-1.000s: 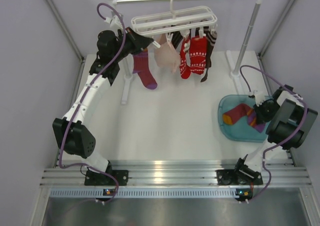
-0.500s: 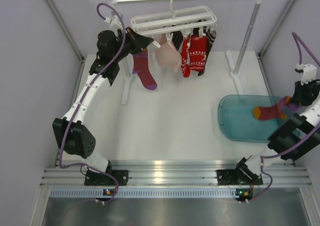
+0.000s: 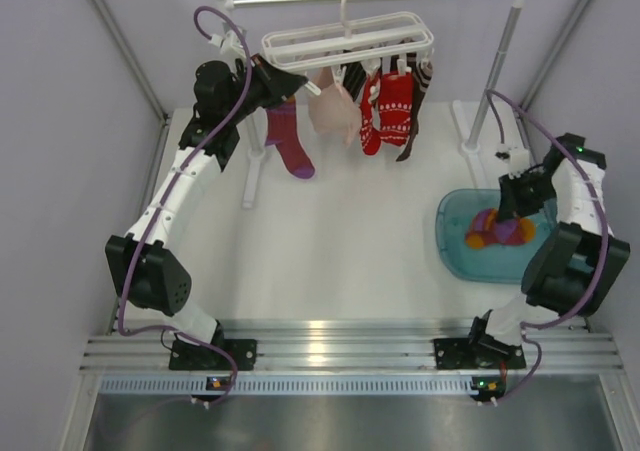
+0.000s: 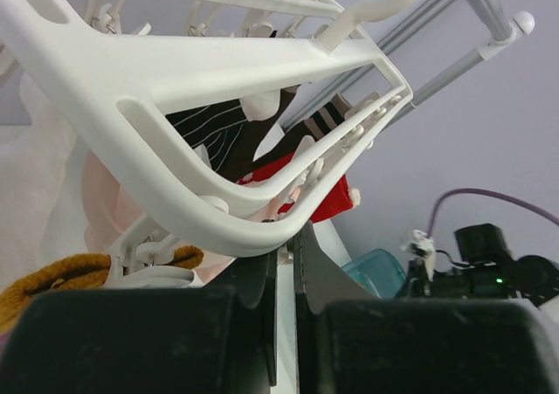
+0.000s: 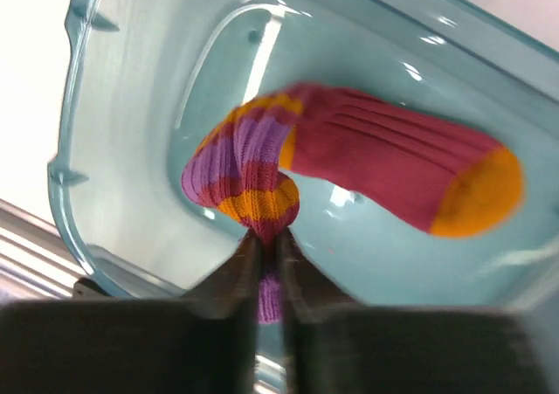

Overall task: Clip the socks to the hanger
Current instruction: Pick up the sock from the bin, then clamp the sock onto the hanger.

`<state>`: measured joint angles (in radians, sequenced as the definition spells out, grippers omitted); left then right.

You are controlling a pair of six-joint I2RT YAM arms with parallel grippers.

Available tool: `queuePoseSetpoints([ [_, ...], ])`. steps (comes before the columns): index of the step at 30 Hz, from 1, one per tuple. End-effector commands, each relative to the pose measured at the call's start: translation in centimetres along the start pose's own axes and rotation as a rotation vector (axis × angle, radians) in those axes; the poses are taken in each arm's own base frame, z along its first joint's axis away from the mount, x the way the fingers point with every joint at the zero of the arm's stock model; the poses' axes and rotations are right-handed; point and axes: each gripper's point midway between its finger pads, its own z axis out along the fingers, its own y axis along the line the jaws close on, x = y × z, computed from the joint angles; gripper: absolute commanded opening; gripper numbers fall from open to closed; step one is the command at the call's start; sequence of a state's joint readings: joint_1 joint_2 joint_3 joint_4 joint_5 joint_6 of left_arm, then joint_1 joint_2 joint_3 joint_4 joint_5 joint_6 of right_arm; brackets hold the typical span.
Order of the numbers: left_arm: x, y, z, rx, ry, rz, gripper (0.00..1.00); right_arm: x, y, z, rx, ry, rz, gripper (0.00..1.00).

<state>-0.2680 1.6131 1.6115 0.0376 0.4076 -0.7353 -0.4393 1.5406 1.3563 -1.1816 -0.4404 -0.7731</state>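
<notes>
- My right claw (image 5: pixel 266 237) is clenched on the striped cuff of a magenta sock with an orange toe (image 5: pixel 384 167), inside the translucent teal plastic tub (image 5: pixel 113 149).
- The tub sits at the right of the white worktop (image 3: pixel 340 241), between pale lilac walls (image 3: pixel 60 121).
- My left claw (image 4: pixel 286 245) is under the white slatted plastic hanger (image 4: pixel 175 88), fingers nearly together; I cannot tell if it grips anything.
</notes>
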Motion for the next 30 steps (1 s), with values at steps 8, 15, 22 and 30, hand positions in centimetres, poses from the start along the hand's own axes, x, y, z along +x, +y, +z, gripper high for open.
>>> queuePoseSetpoints([
  [8,-0.7,-0.4,-0.1,0.033,-0.020,0.016,0.00,-5.8,8.1,0.2,-0.391,-0.182,0.003,0.57],
  [15,-0.5,-0.3,-0.1,0.034,-0.015,0.012,0.00,-3.8,2.7,1.6,-0.112,-0.136,-0.207,0.40],
  [22,-0.7,-0.4,-0.2,0.032,-0.018,0.015,0.00,-0.3,-3.7,4.7,0.108,0.039,-0.334,0.53],
  [30,-0.8,-0.5,-0.3,0.036,-0.025,0.017,0.00,1.2,-5.6,8.8,0.148,0.087,-0.249,0.57],
])
